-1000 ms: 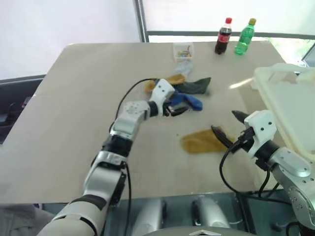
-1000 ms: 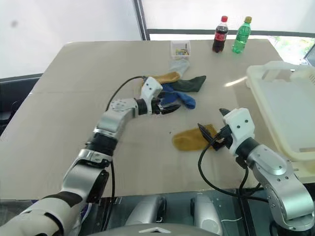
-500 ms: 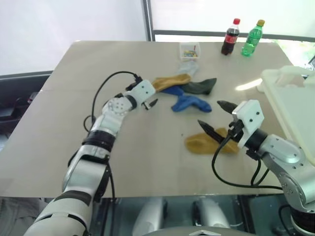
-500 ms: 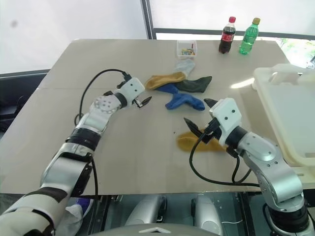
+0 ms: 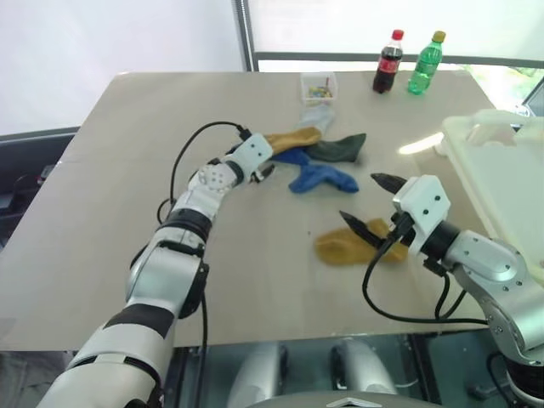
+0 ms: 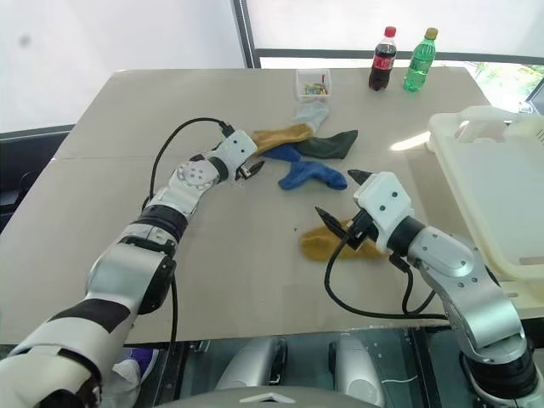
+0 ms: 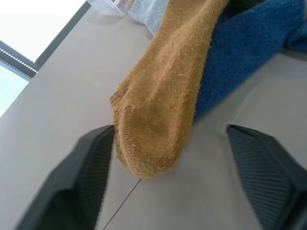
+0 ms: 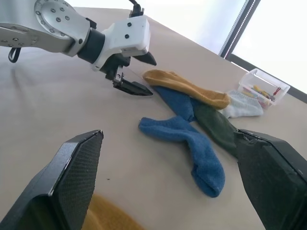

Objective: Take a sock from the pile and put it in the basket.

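The pile lies mid-table: a mustard sock over a blue sock, a dark green sock and a pale grey sock. My left gripper is at the mustard sock's toe. The toe lies between its open fingers, and one finger touches it. A second mustard sock lies apart, nearer me. My right gripper hovers wide open over it, holding nothing. The white basket stands at the table's right edge.
A small clear box of coloured bits sits behind the pile. A cola bottle and a green bottle stand at the far edge. A black cable loops over my left forearm.
My left gripper left the blue sock, drew back to the left, and now stands around the mustard sock's toe. The right gripper stays open over the lone mustard sock. The camera shifted.
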`<state>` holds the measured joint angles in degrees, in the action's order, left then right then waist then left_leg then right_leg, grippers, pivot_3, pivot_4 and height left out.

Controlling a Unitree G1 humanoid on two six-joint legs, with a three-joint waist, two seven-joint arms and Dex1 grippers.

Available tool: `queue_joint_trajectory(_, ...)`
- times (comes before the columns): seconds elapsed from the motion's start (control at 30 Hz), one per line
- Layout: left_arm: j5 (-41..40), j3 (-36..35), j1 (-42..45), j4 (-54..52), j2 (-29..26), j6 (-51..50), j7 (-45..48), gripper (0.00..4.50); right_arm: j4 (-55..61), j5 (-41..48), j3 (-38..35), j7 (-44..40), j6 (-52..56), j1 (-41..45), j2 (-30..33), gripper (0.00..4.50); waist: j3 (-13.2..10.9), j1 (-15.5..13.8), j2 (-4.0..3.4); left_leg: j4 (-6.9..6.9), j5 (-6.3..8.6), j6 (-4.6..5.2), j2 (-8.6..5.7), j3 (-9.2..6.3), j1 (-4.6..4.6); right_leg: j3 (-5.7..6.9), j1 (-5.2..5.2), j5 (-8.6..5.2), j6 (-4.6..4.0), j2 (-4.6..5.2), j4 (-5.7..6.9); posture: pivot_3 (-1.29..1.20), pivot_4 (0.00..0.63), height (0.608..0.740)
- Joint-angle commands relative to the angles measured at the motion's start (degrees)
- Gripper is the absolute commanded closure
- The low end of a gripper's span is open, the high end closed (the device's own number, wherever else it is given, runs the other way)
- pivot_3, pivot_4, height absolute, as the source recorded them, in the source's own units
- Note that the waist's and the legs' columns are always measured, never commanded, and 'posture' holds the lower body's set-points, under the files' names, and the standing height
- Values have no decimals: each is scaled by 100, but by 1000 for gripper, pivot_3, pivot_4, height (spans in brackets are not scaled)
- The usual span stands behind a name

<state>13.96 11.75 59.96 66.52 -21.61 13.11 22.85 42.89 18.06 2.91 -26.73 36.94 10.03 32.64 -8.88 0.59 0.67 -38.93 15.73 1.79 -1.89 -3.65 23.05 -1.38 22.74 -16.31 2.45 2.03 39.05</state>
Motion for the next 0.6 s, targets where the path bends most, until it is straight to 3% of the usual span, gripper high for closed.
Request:
queue_joint_trajectory(0.03,6,-120,200,114,17,50,-222,2622,302,-9,-151,79,45,42,30,0,0,0,0,0,0,0,0,0,0,0,0,0,0,0,1,0,150,740)
queue_joint_trajectory(0.17,-5,-144,224,170,15,85,-346,4443,321,19,-180,94,87,25,39,0,0,0,0,0,0,-1,0,0,0,0,0,0,0,0,2,0,150,740)
queue_joint_trajectory(0.4,-445,-493,-75,-421,-183,278,210,4488,227,54,-220,63,112,108,59,0,0,12,0,-1,-3,-5,0,0,0,-1,1,0,0,1,3,0,150,740)
queue_joint_trajectory(0.5,-873,-702,-737,-1601,-449,122,941,4488,199,83,-242,37,100,98,49,0,0,34,-1,0,-11,-20,7,7,-1,-11,4,0,0,15,3,0,150,740)
queue_joint_trajectory(0.6,-1378,-912,-1827,-3438,-785,-559,1513,4488,139,110,-231,0,37,49,7,0,1,41,-2,5,-12,-22,12,10,-5,-21,4,0,-1,17,3,0,150,740)
